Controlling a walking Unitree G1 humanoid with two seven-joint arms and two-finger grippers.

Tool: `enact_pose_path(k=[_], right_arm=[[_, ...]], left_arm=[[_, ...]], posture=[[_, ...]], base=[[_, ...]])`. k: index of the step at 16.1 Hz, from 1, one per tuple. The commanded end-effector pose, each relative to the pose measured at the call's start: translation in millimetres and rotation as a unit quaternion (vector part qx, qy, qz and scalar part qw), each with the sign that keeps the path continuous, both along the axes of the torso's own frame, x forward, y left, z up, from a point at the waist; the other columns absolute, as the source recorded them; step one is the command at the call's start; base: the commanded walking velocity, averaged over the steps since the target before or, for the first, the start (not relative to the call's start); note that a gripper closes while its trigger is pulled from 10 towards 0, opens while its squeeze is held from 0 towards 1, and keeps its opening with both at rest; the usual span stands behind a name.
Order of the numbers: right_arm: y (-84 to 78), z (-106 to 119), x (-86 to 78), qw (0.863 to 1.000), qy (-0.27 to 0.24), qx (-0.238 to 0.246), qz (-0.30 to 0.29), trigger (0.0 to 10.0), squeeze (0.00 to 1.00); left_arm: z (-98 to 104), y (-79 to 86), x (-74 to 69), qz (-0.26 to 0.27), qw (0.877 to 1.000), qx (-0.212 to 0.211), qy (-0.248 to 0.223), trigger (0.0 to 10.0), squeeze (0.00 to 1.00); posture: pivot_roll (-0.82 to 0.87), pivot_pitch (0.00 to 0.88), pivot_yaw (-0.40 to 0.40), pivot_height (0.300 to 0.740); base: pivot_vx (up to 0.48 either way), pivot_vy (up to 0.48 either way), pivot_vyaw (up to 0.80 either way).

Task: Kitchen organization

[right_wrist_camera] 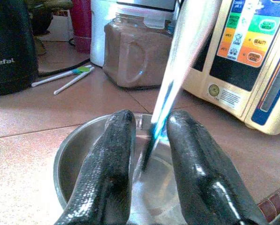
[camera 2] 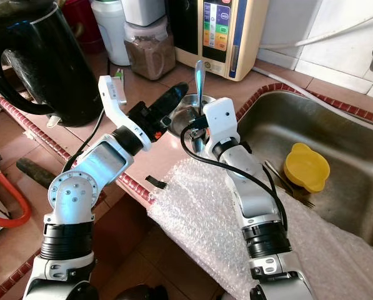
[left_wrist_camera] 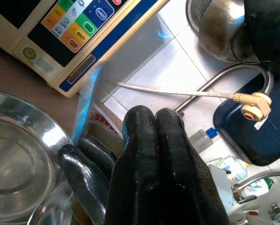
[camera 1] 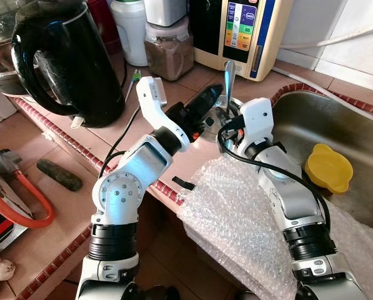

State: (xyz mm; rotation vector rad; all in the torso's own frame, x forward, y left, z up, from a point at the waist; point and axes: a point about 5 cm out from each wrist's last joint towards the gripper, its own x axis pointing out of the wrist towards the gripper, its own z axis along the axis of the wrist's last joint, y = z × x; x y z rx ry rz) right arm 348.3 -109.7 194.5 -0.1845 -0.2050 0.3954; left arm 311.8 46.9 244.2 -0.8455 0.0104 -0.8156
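Spoon: upright, handle up, its lower end inside the steel bowl on the tiled counter just beside the sink. We hold the spoon between the two fingers of our right gripper; the fingers stand a little apart with the handle between them, though we cannot tell how firmly they pinch it.

Progress, as we judge it: early to middle. One utensil is in hand at the bowl; whether it is going in or coming out we cannot say. Left to sort: kettle, bubble wrap draped over the counter edge, yellow cup and a fork lying in the sink, orange-red gas hose with its fitting at the counter's left end.

Left gripper: fingers pressed together, holding nothing, poised just beside the bowl.

Views compared: head views give us the whole layout, both arms and the sink contents. Right wrist view gives the spoon between the fingers, plus the brown jar and two thin sticks on the counter. Left wrist view adds a tap and bottles beyond the sink.
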Motion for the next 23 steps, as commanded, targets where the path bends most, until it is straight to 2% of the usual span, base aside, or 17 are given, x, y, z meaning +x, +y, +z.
enact_pose_path(k=[1, 8, 11, 12, 13, 14, 15, 16, 17, 18, 19, 20, 22, 23], right_arm=[[0.6, 1, 1.2, 1.000, 0.000, 0.000, -0.003, 0.0, 0.00], [2.1, 0, 4.4, 1.000, 0.005, 0.017, -0.012, 0.0, 0.00], [2.1, -3, 2.9, 1.000, 0.007, 0.018, -0.016, 0.0, 0.00], [1.3, -5, 1.8, 1.000, 0.010, 0.018, -0.019, 0.0, 0.00], [0.5, -7, 0.6, 0.999, 0.014, 0.020, -0.021, 0.0, 0.00], [0.0, -9, -1.5, 0.999, 0.016, 0.018, -0.024, 0.0, 0.00], [-1.0, -13, -6.0, 0.999, 0.020, 0.013, -0.024, 0.1, 0.00], [-2.9, -16, -8.8, 0.999, 0.022, 0.010, -0.029, 0.9, 0.00], [-9.4, -19, -12.8, 0.999, 0.022, 0.006, -0.038, 2.8, 0.00], [-14.6, -19, -15.1, 0.999, 0.020, 0.004, -0.046, 0.0, 0.00], [-21.2, -19, -17.0, 0.998, 0.017, 0.000, -0.056, 0.0, 0.00], [-39.9, -21, -22.0, 0.996, 0.012, -0.007, -0.083, 1.6, 0.00], [-54.0, -17, -28.1, 0.995, 0.000, -0.020, -0.093, 0.0, 0.00], [-60.0, -14, -30.9, 0.995, -0.004, -0.017, -0.103, 0.0, 0.00]], left_arm=[[4, -10.8, -6.9, -0.017, 1.000, -0.026, -0.002, 0.0, 0.00], [2, -9.0, -6.7, -0.016, 1.000, -0.015, 0.001, 0.0, 0.00], [-8, 2.0, 6.0, 0.033, 0.999, 0.013, 0.012, 0.0, 0.00], [-12, 7.7, 13.7, 0.060, 0.998, 0.027, 0.020, 1.4, 0.00], [-17, 12.6, 20.4, 0.079, 0.996, 0.035, 0.030, 4.9, 0.00], [-21, 17.6, 26.4, 0.097, 0.994, 0.041, 0.040, 10.0, 1.00], [-26, 23.5, 32.6, 0.111, 0.992, 0.043, 0.052, 10.0, 1.00], [-30, 27.3, 35.3, 0.123, 0.989, 0.053, 0.058, 10.0, 1.00], [-37, 31.6, 36.7, 0.131, 0.987, 0.063, 0.065, 10.0, 1.00], [-41, 33.9, 36.8, 0.134, 0.986, 0.069, 0.068, 10.0, 1.00], [-44, 36.5, 36.1, 0.138, 0.985, 0.079, 0.067, 10.0, 1.00], [-52, 43.1, 33.0, 0.146, 0.981, 0.114, 0.054, 10.0, 1.00], [-62, 46.9, 27.9, 0.142, 0.979, 0.137, 0.048, 10.0, 1.00], [-66, 46.1, 25.4, 0.138, 0.977, 0.156, 0.039, 10.0, 1.00]], posture=[[-0.06, 0.146, 0.087, 0.740], [-0.05, 0.139, 0.094, 0.740], [-0.06, 0.138, 0.096, 0.740], [-0.06, 0.138, 0.097, 0.740], [-0.06, 0.139, 0.097, 0.740], [-0.07, 0.140, 0.097, 0.740], [-0.08, 0.141, 0.100, 0.740], [-0.08, 0.141, 0.102, 0.740], [-0.09, 0.137, 0.105, 0.740], [-0.09, 0.135, 0.107, 0.740], [-0.10, 0.132, 0.106, 0.740], [-0.11, 0.113, 0.106, 0.740], [-0.13, 0.077, 0.113, 0.740], [-0.14, 0.062, 0.119, 0.740]], base=[[0.000, 0.000, 0.00], [0.000, 0.000, 0.00], [0.000, 0.000, 0.00], [0.000, 0.000, 0.00], [0.000, 0.000, 0.00], [0.000, 0.000, 0.00], [0.000, 0.000, 0.00], [0.000, 0.000, 0.00], [0.000, 0.000, 0.00], [0.000, 0.000, 0.00], [0.000, 0.000, 0.00], [0.000, 0.000, 0.00], [0.000, 0.000, 0.00], [0.000, 0.000, 0.00]])
